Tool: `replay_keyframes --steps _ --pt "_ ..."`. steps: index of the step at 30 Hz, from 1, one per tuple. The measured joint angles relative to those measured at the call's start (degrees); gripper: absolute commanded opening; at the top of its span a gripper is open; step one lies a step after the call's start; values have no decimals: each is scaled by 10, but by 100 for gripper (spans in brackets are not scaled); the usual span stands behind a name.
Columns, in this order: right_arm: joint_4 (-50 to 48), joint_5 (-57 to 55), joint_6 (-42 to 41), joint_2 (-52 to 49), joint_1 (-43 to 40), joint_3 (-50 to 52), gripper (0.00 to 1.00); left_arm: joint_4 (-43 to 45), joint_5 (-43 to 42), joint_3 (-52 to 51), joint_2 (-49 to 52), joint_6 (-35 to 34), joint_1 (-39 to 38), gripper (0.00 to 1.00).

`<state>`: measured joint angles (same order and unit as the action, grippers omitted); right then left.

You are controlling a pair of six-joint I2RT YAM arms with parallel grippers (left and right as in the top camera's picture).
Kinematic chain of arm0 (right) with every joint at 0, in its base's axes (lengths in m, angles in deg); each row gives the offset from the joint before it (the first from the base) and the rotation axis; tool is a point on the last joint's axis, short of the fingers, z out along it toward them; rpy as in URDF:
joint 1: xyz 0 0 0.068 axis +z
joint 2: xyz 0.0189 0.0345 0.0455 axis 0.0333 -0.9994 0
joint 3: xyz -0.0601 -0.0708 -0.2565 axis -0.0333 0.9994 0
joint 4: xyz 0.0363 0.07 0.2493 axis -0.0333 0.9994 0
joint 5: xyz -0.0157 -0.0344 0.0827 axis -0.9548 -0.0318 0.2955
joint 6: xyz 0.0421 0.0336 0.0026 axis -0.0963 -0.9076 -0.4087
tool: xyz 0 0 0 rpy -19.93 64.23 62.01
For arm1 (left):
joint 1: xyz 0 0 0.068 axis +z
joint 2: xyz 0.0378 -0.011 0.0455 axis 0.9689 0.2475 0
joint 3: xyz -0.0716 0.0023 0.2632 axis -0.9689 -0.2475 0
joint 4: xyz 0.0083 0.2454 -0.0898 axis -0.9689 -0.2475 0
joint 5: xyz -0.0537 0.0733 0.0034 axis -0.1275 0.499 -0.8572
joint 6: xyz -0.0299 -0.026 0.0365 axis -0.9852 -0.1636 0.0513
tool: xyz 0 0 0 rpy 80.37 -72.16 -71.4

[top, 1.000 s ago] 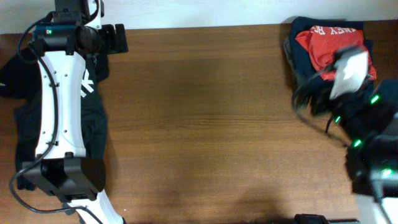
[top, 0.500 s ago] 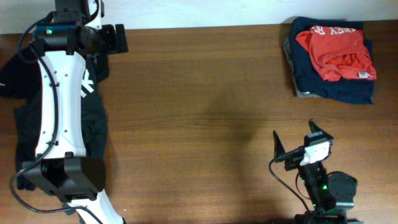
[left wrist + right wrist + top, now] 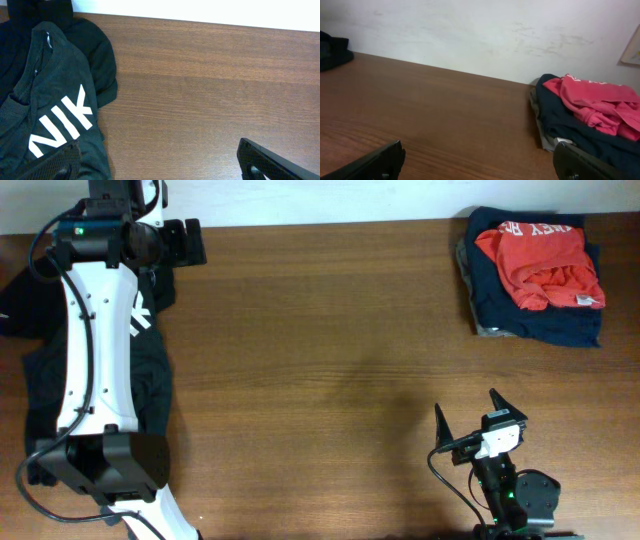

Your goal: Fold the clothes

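Note:
The clothes lie in two places. At the back right, an orange-red T-shirt [image 3: 540, 265] with white print sits crumpled on folded navy tops [image 3: 545, 320]; the right wrist view shows the same T-shirt [image 3: 600, 100] and navy tops [image 3: 565, 120]. A black shirt [image 3: 150, 380] with white letters [image 3: 60, 125] lies spread at the left, partly hidden under my left arm. My left gripper [image 3: 190, 242] [image 3: 160, 167] stands open beside the shirt's upper edge, holding nothing. Near the front edge, well clear of the pile, my right gripper [image 3: 468, 415] [image 3: 480, 167] is open and empty.
The brown wooden table [image 3: 320, 360] ends at a white wall [image 3: 470, 35] at the back. A grey layer [image 3: 465, 258] shows under the navy pile. My left arm's white links [image 3: 90, 350] lie lengthwise over the black shirt.
My right arm has drawn back from the pile at the back right to the table's front edge, leaving the orange-red T-shirt on top. The left arm has not moved.

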<state>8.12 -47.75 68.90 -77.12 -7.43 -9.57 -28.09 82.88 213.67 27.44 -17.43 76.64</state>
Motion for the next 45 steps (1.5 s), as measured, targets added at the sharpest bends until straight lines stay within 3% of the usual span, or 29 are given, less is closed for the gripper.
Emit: replay_keyframes --steps 29,36,41,45 --pt "0 -4 0 0 0 0 99 -2 0 0 -1 0 -2 99" --pt "0 -4 1 0 0 0 99 -9 5 -13 -85 0 -28 99" --pt "0 -5 1 0 0 0 99 155 9 -155 -263 0 -31 99" --pt "0 -6 0 1 0 0 99 360 10 -417 -428 0 -31 99"
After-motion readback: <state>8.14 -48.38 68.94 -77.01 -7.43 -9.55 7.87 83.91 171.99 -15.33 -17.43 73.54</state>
